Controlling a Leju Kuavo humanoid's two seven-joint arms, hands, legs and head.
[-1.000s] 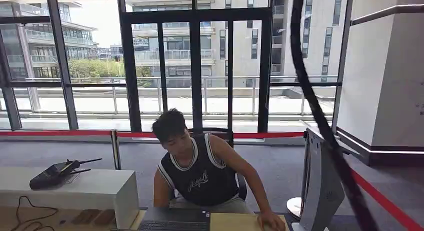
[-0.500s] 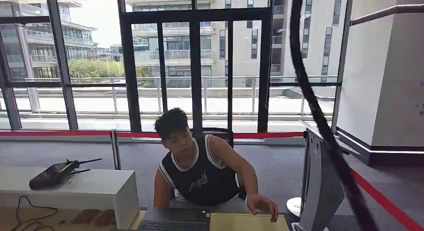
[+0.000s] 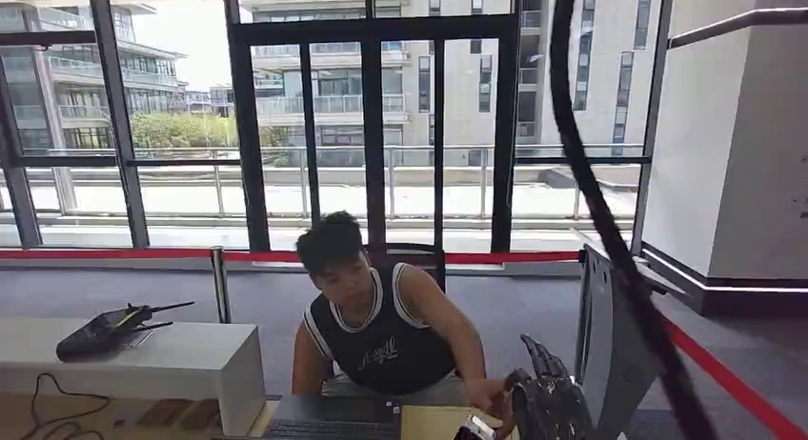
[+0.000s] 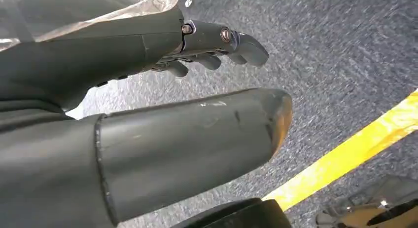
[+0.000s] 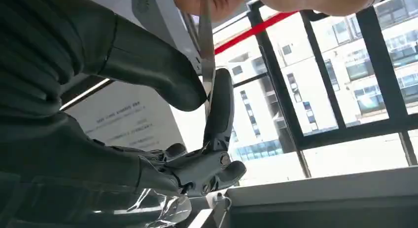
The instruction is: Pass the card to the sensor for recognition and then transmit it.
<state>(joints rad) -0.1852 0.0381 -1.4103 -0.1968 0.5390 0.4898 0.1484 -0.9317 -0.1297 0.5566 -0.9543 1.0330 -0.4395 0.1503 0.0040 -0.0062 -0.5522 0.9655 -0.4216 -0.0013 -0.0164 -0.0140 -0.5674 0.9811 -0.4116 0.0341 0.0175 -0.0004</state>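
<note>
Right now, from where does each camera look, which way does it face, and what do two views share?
Head view: high on the body, facing the seated person and windows; right hand rises at the bottom edge.
Left wrist view: behind the left hand, facing grey floor and yellow tape.
Right wrist view: behind the right hand, facing upward; its fingers pinch the card.
Shared: head and right wrist views show the right hand and person.

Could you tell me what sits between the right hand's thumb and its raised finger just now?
The card, seen edge-on in the right wrist view, pinched by the right hand; a person's hand holds its far end.
</note>
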